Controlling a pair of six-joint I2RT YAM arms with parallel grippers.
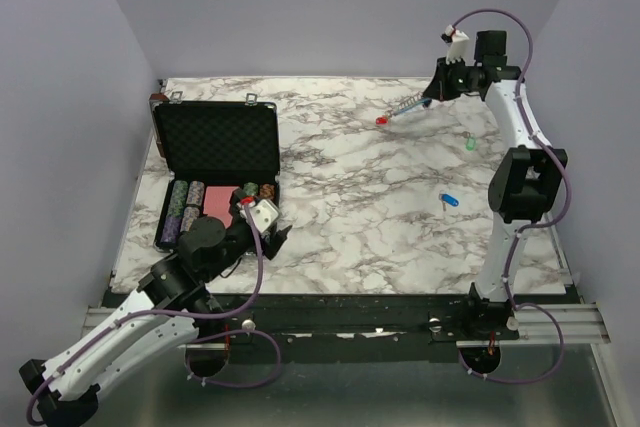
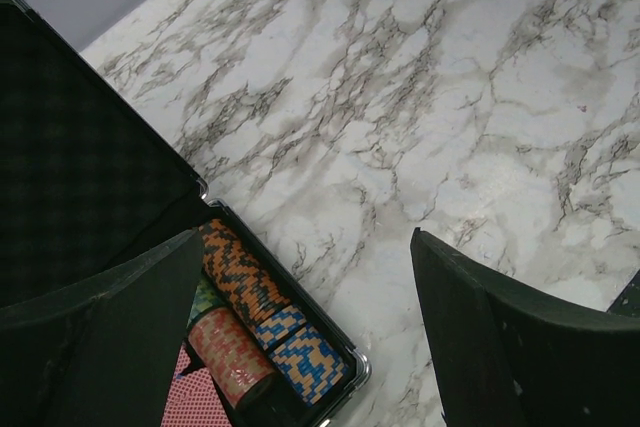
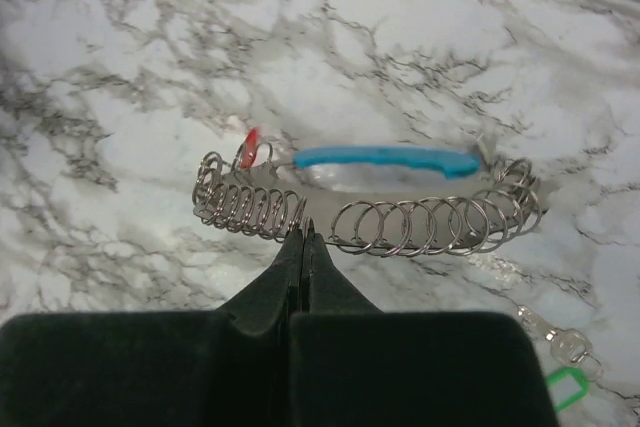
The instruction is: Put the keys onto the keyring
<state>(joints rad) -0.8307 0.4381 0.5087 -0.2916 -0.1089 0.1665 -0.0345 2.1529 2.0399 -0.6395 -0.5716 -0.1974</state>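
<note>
Silver coils of the keyring (image 3: 420,227) are sitting pinched in our right gripper (image 3: 303,233), red key (image 3: 248,147) at one end. Overhead we are seeing the blue key (image 1: 448,201), unseen from that wrist, lying apart, our left gripper (image 2: 305,247) gaping wide.

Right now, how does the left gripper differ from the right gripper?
The left gripper stands wide open and holds nothing; the right gripper is shut on the wire coils of the keyring. The left gripper hangs on the near side, by the corner of the black case; the right gripper is at the far side of the table. Both are dark and two-fingered.
</note>
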